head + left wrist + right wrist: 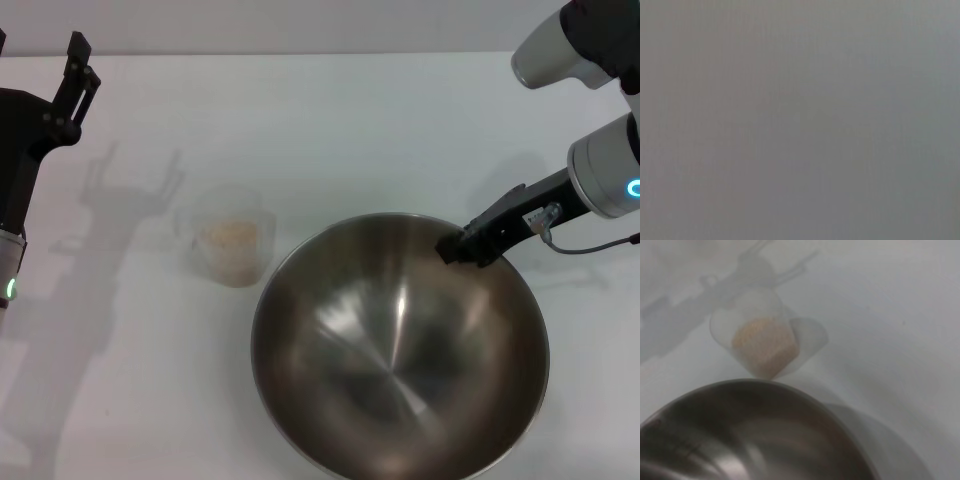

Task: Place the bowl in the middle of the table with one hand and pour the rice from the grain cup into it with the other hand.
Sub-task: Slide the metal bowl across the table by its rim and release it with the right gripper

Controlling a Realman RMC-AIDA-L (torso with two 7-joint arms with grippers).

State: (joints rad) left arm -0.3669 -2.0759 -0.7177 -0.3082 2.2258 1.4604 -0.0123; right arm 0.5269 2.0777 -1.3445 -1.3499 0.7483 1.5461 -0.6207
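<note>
The steel bowl [400,350] sits at the near right of the white table [330,120]. My right gripper [458,248] is shut on the bowl's far right rim. The clear grain cup [232,242] stands upright just left of the bowl, with a heap of pale rice [230,238] inside. The right wrist view shows the bowl's rim [750,435] with the cup [785,320] and its rice [762,342] right beyond it. My left gripper [80,65] is open and empty at the far left, well away from the cup. The left wrist view shows only plain grey.
The table's far edge runs along the top of the head view. Shadows of the left arm fall on the table left of the cup. The right arm's silver links [600,170] reach in from the upper right.
</note>
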